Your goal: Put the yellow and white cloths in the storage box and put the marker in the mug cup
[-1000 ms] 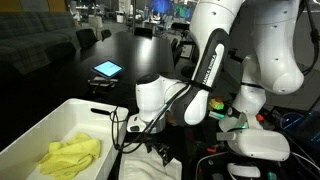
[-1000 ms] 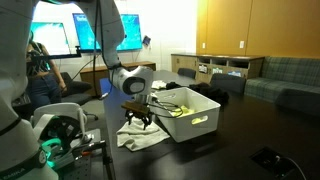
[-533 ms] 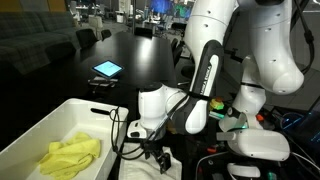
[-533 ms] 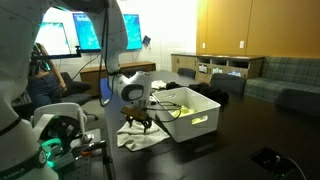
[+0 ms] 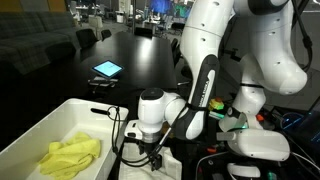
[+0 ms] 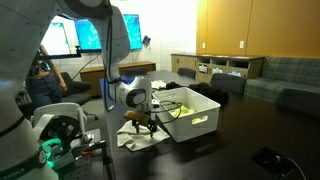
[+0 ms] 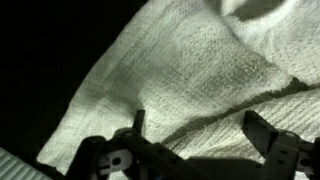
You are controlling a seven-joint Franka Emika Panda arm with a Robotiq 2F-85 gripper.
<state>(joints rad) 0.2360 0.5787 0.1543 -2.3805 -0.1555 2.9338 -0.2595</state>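
The yellow cloth (image 5: 70, 156) lies inside the white storage box (image 5: 60, 112); it shows faintly in the box (image 6: 192, 110) in an exterior view too. The white cloth (image 6: 143, 139) lies crumpled on the dark table beside the box and fills the wrist view (image 7: 190, 70). My gripper (image 6: 141, 125) hangs low over the white cloth, fingers spread open (image 7: 200, 130), tips at or just above the fabric. In an exterior view it sits at the box's near corner (image 5: 150, 152). No marker or mug shows.
A tablet with a lit screen (image 5: 107, 69) lies on the dark table behind the box. A black cable (image 5: 120, 125) runs over the box's rim. A white robot base (image 5: 258, 145) stands close by; sofas and a cabinet stand farther off.
The gripper has come down toward the white cloth beside the box. The cloths have not moved.
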